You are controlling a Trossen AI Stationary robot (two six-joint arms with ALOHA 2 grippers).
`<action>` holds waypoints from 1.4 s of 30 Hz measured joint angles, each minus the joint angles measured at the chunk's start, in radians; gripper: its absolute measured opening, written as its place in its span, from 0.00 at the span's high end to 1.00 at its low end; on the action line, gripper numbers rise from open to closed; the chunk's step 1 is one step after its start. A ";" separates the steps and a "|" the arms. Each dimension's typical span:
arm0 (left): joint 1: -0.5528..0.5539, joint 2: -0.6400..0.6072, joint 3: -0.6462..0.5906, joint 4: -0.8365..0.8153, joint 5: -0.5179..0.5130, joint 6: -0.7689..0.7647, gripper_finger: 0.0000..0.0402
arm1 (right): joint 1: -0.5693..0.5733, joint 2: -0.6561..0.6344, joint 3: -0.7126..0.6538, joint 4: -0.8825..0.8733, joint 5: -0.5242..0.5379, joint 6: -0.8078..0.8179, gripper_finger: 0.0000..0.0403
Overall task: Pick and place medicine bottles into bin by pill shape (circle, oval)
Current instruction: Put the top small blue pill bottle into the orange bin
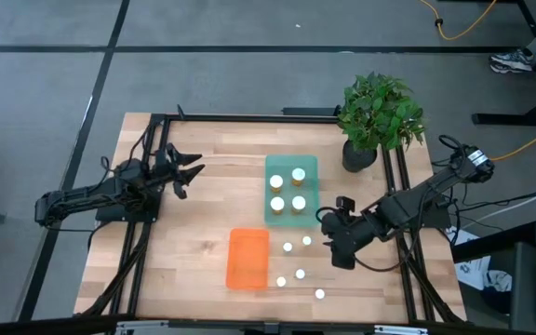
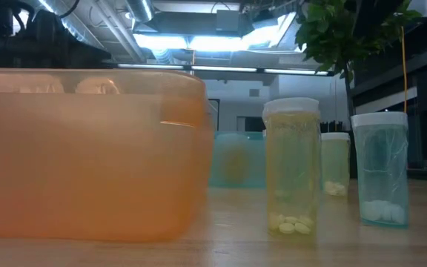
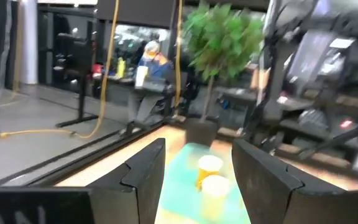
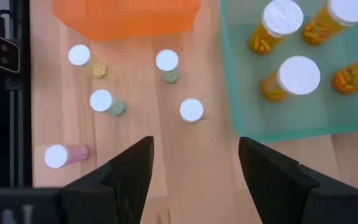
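Four wider-capped orange bottles (image 1: 288, 190) stand upright in the green tray (image 1: 274, 218); they also show in the right wrist view (image 4: 298, 76). Five smaller white-capped bottles (image 1: 300, 274) stand on the table in front of the green tray and right of the orange tray (image 1: 247, 258), which shows no bottles in it; they also show in the right wrist view (image 4: 191, 110). My right gripper (image 1: 328, 226) hovers open above the table just right of the small bottles, pointing down, touching nothing (image 4: 194, 168). My left gripper (image 1: 188, 175) is open and empty at the table's left, pointing toward the green tray (image 3: 197, 174).
A potted plant (image 1: 378, 119) stands at the far right, behind the green tray. In the low view the orange tray (image 2: 87, 156) fills the left, with small bottles (image 2: 293, 167) to its right. A person sits in the room beyond (image 3: 151, 59).
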 joint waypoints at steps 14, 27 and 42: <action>-0.217 0.339 0.209 0.167 0.143 -0.022 0.56 | -0.023 0.000 0.000 0.002 0.002 0.003 0.41; -0.500 1.183 0.768 0.191 0.033 0.264 0.56 | 0.041 -0.111 -0.042 -0.091 0.097 0.096 0.41; -0.543 1.613 1.233 -0.232 -0.005 0.256 0.56 | 0.219 -0.612 -0.558 0.384 0.090 0.104 0.41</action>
